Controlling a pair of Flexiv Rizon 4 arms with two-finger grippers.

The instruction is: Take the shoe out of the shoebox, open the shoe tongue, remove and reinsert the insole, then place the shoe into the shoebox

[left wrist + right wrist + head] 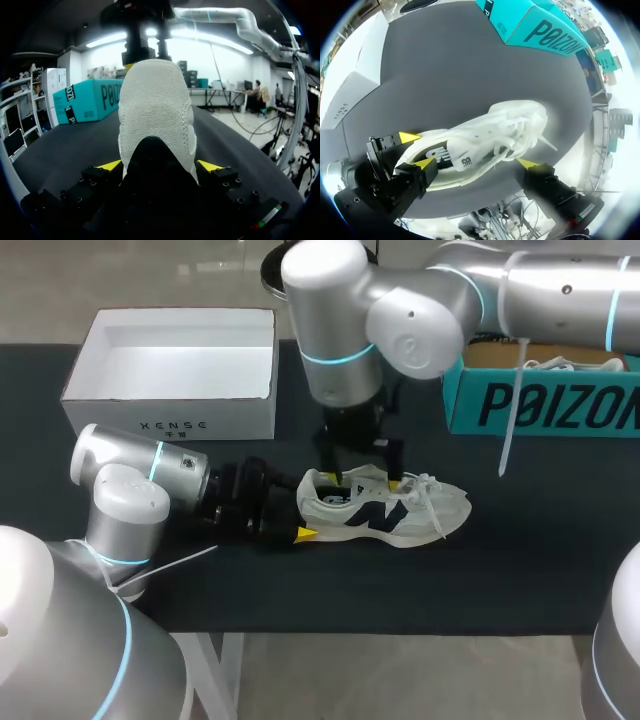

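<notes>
Shoe [385, 508] lay on table [520, 570], outside white shoebox [170, 425], just off box's front right corner. Long axis parallel to box front, heel nearer box, toe pointing away. Left gripper [160, 167] clamped heel from behind, in line with axis. Right gripper [363, 480] hung over collar and tongue, fingers spread wide, empty. Judged better placed for tongue.

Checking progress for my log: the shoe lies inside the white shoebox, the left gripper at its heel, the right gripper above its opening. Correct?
Not quite: the head view shows the shoe lying on the table, outside the white shoebox, not inside it. The rest holds: the left gripper is at its heel, the right gripper above its opening.
</notes>
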